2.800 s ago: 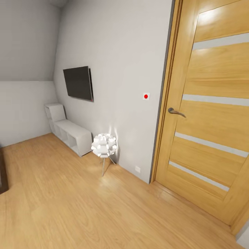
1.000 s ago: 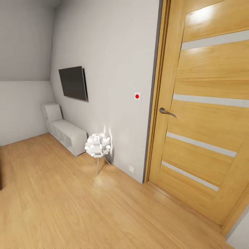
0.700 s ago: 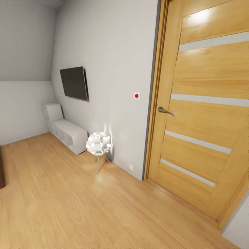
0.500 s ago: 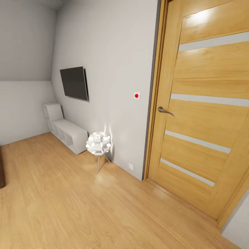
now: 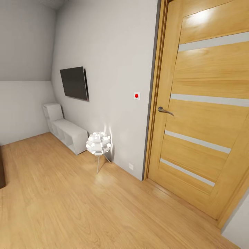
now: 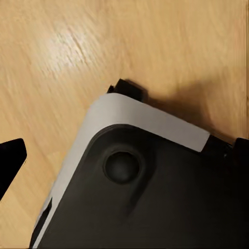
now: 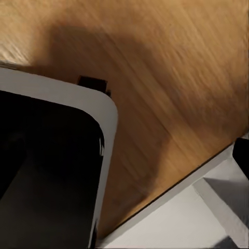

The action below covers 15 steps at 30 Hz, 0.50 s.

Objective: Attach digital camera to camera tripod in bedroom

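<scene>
The digital camera and the camera tripod are out of view. The head view looks into the bedroom: a sloped grey-white wall, a wall TV [image 5: 74,83], white cube shelves [image 5: 65,131] and the wooden door [image 5: 204,121], which is closed. In the left wrist view one black fingertip [image 6: 10,162] shows at the picture's edge over the wood floor, with nothing held. In the right wrist view a dark fingertip [image 7: 243,153] also sits at the edge, with nothing between the fingers.
A white ball-shaped floor lamp [image 5: 98,144] on thin legs stands by the wall between the shelves and the door. A dark furniture edge [image 5: 1,171] shows at far left. My black and grey base [image 6: 155,197] is below both wrists. Light wood floor [image 5: 86,207] stretches ahead.
The head view turned a little to the right and slightly farther from the door up to about 0.7 s ago. Since then the picture has held still.
</scene>
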Tool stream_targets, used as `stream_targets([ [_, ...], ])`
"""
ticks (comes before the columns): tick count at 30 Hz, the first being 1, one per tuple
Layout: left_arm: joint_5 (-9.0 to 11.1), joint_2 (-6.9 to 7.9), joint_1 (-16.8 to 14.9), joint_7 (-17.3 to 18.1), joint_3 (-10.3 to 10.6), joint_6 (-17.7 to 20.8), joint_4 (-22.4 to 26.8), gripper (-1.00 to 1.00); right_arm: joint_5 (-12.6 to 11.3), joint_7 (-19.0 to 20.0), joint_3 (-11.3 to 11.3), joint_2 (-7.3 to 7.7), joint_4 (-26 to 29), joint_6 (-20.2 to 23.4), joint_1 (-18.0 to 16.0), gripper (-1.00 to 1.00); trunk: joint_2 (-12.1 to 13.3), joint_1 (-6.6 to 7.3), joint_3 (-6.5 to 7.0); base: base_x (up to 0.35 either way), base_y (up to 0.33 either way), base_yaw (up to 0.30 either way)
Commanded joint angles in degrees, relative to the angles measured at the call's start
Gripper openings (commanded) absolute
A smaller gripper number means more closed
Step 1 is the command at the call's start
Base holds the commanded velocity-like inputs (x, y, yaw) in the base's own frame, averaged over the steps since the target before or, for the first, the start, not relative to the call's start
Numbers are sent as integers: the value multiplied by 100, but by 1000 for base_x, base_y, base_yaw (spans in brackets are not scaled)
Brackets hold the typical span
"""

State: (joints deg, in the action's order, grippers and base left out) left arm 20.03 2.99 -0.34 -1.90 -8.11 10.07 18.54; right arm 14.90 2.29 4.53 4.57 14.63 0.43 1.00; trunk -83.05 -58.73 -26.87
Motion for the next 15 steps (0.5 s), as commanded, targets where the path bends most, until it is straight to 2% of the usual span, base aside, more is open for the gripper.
stream_targets([
  [1, 54, 44, -20, -26, -3, 322, 203, 100, 107, 32, 51, -6, 202, 172, -28, 100, -3, 0, -6, 0, 0, 0],
  [2, 44, 135, -90, -29, -4, 907, 585, 100, 166, 47, 65, -19, 605, 579, -126, 100, -3, 0, -6, 0, 0, 0],
  [4, 36, 220, -202, -31, -5, 1478, 980, 100, 176, 66, 78, -36, 1015, 1061, -267, 100, -3, 0, -6, 0, 0, 0],
  [5, 29, 383, -656, -36, -6, 2568, 1797, 100, -5, 107, 93, -67, 1803, 2210, -794, 100, -3, 0, -6, 0, 0, 0],
  [8, 30, 430, -1109, -42, -8, 2911, 2060, 100, -268, 119, 97, -73, 2039, 2681, -1321, 100, -3, 0, -6, 0, 0, 0],
  [12, 41, 427, -1796, -49, -8, 3135, 2159, 100, -639, 128, 99, -76, 2175, 3010, -2073, 100, -3, 0, -6, 0, 0, 0],
  [13, 41, 401, -2161, -57, -8, 3198, 2118, 100, -809, 134, 103, -76, 2208, 3094, -2425, 100, -3, 0, -6, 0, 0, 0],
  [15, 36, 367, -2538, -73, -7, 3249, 2030, 100, -981, 139, 110, -74, 2228, 3148, -2740, 100, -3, 0, -6, 0, 0, 0],
])
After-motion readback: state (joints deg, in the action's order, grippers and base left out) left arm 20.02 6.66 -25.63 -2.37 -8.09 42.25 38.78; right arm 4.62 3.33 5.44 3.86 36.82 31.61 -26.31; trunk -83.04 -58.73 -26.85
